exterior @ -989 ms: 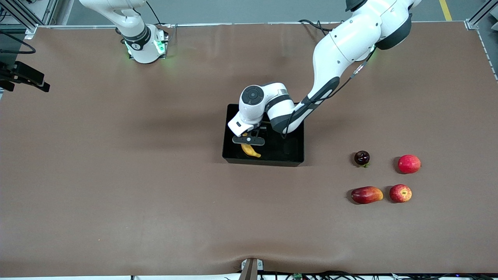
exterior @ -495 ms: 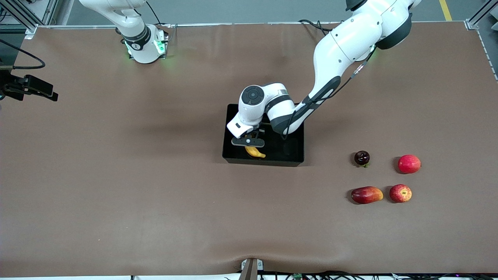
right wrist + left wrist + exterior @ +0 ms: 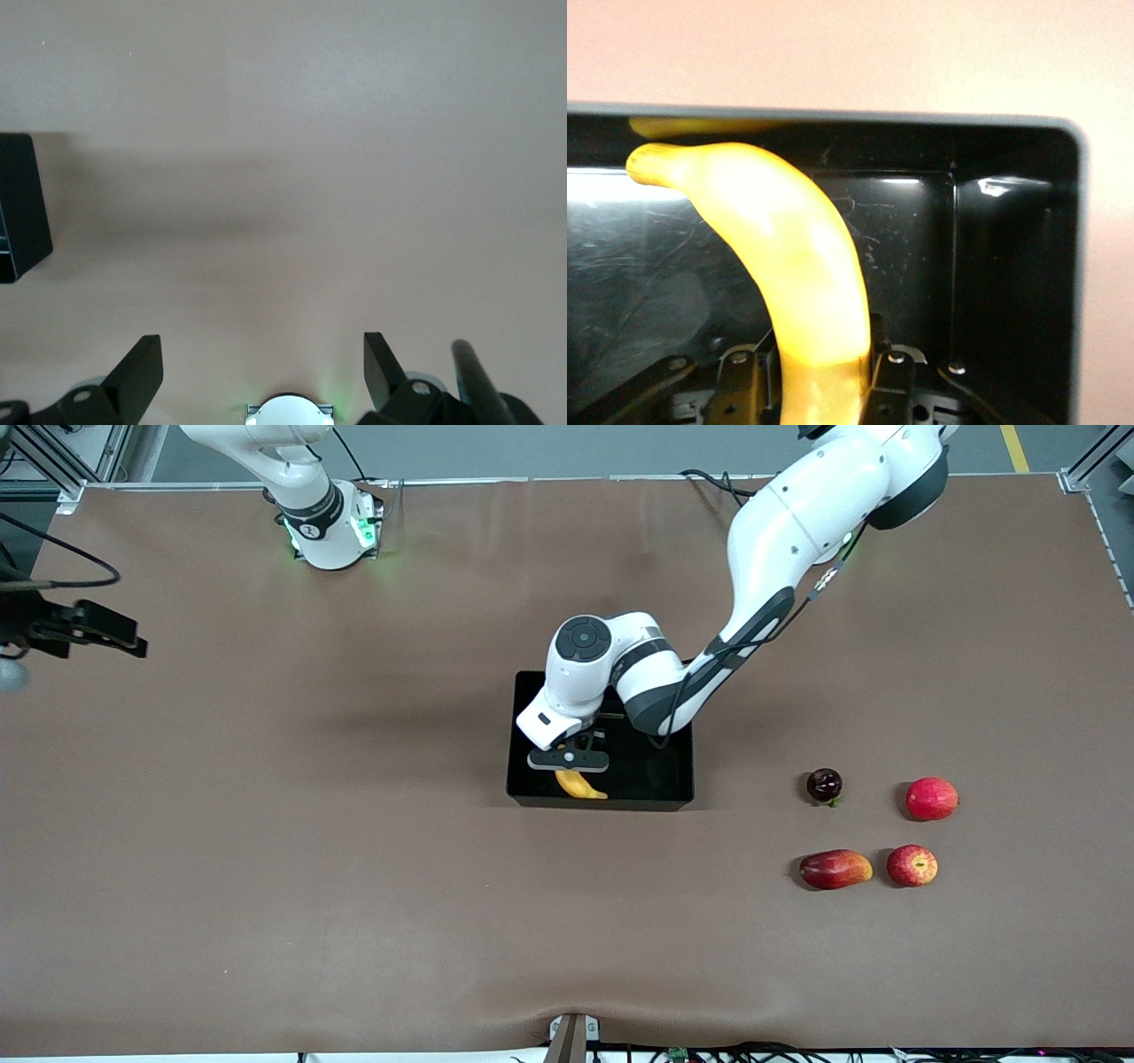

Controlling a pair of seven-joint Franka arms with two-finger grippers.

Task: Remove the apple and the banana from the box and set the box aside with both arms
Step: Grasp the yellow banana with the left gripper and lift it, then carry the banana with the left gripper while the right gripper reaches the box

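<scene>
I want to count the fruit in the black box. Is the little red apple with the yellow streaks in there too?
No, the apple sits on the table toward the left arm's end, outside the box, which holds only the banana.

The front camera looked down from high across the table (image 3: 266, 921), facing both bases. The left wrist camera sat close inside the box (image 3: 1010, 221), over the banana (image 3: 788, 266). The right wrist camera looked down from higher on bare table, catching the box's corner (image 3: 19, 208), which all views shared.
</scene>
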